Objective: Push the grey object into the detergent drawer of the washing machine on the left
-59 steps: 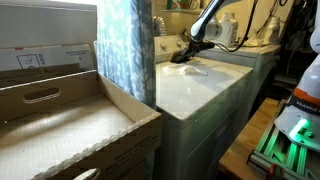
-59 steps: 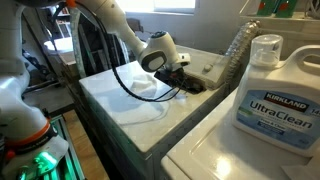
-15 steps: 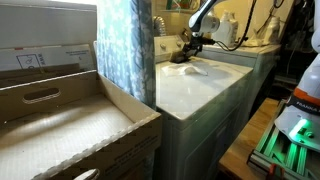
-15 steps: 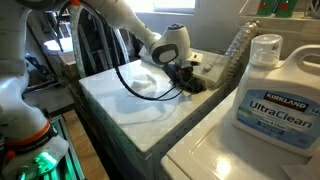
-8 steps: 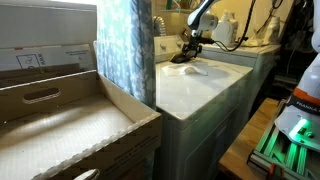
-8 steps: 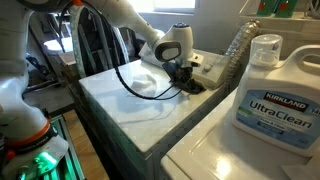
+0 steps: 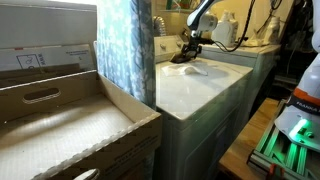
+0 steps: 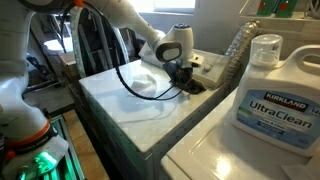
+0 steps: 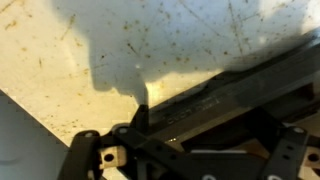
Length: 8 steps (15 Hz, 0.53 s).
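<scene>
Jug (image 8: pixel 265 85) of detergent at lower right of an exterior view, standing on second washer (image 8: pixel 215 150), clear of the work. Cardboard box (image 7: pixel 70 115) and blue curtain (image 7: pixel 125 45) fill the left of an exterior view, not involved.

Beyond them is the washing machine (image 8: pixel 120 105), glossy white top, with a black cable (image 8: pixel 135 88) looped over it from the arm. Grey object (image 8: pixel 192 86) sits at the far rear of that top, a dark flat piece right against the raised back, upper centre in both exterior views.

End effector (image 8: pixel 182 70) hangs low over it, tilted toward the rear. Touching or just short of it, cannot tell which. The pose reads as set for a push along the top, not a grasp.

Wrist view shows speckled white lid, a dark band across mid-right and linkage along the bottom edge. The tips are apart.

Detergent drawer opening is not separable from the dark piece at this size. Judgement: push step in hand, object looks not fully in yet.
</scene>
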Motion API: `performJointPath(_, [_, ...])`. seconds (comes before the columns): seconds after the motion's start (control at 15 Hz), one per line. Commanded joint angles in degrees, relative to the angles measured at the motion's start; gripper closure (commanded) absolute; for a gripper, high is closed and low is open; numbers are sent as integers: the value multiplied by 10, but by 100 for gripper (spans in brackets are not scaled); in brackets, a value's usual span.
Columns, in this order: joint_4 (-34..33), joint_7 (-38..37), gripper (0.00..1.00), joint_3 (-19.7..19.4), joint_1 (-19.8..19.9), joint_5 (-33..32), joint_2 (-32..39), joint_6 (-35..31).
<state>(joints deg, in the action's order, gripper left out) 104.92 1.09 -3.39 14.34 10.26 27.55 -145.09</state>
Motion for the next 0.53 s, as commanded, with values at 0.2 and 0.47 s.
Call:
performJointPath(0.2, [-29, -4, 0, -1, -13, 5, 49, -55])
performJointPath(0.47, [-25, -2, 0, -4, -16, -3, 52, -67])
